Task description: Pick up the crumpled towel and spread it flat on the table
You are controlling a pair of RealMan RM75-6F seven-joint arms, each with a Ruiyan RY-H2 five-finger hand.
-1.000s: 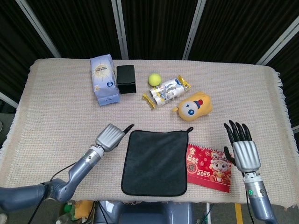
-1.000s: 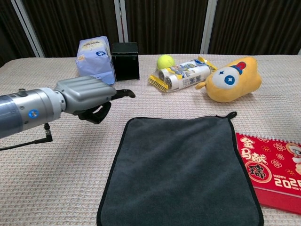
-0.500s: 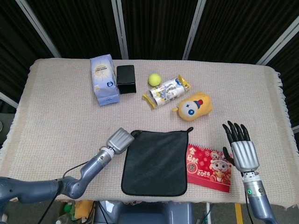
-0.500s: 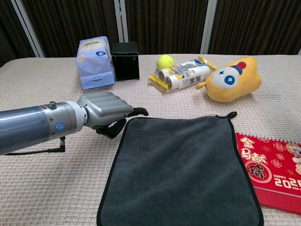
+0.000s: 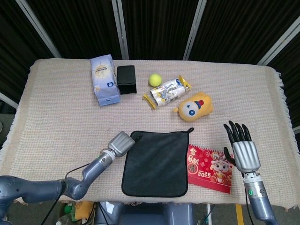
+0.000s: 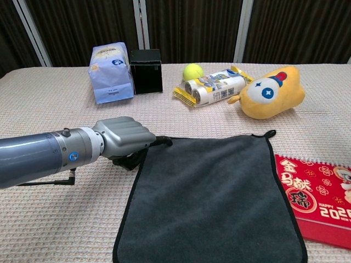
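The dark grey towel [image 5: 157, 161] [image 6: 214, 197] lies flat near the table's front edge, with a small loop at its far right corner. My left hand [image 5: 121, 143] [image 6: 123, 137] sits at the towel's far left corner. Its fingers are curled in, one fingertip lies over the corner's edge with the thumb below, and it pinches that corner. The corner itself shows just beyond the hand. My right hand [image 5: 242, 150] shows only in the head view. It hovers right of the towel with fingers spread and holds nothing.
A red calendar [image 5: 211, 169] [image 6: 318, 203] lies against the towel's right edge. Behind the towel are a yellow plush toy [image 5: 196, 106] [image 6: 271, 92], a rolled packet [image 5: 167, 91], a tennis ball [image 5: 155, 79], a black box [image 5: 126, 78] and a blue bag [image 5: 104, 79].
My left hand came down from left of the towel onto its far left corner. The towel and my right hand stayed put.
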